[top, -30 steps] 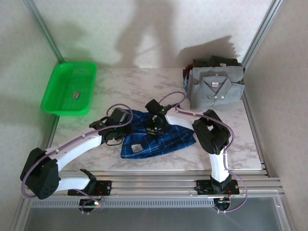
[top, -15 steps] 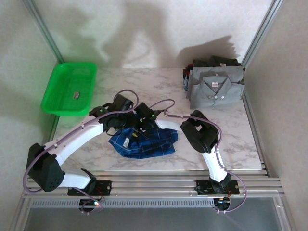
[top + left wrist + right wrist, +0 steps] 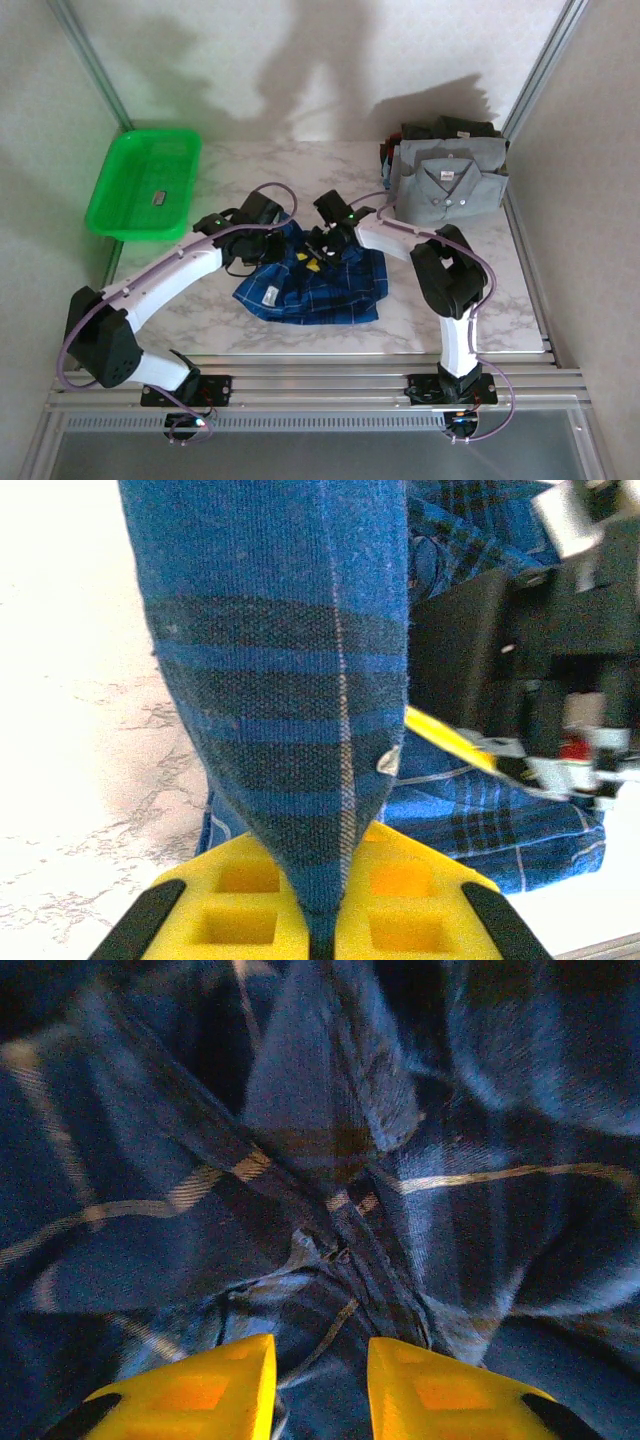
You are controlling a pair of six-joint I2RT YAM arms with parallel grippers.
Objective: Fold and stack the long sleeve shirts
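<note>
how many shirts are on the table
2 clearly: the blue plaid shirt in the middle, the grey shirt folded at back right. Darker folded cloth under the grey one may hide more.

Green plastic basket at upper left on marble table, small grey object inside; aluminium rails along bottom.

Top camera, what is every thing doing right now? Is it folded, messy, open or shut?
plaid shirt: bunched up on the table, not folded flat.
grey shirt: folded, on top of the pile.
dark shirts: folded, piled under the grey shirt.
basket: upright, a small object inside.
left gripper: shut on a fold of the plaid shirt.
right gripper: open, over the plaid shirt, holding nothing.
</note>
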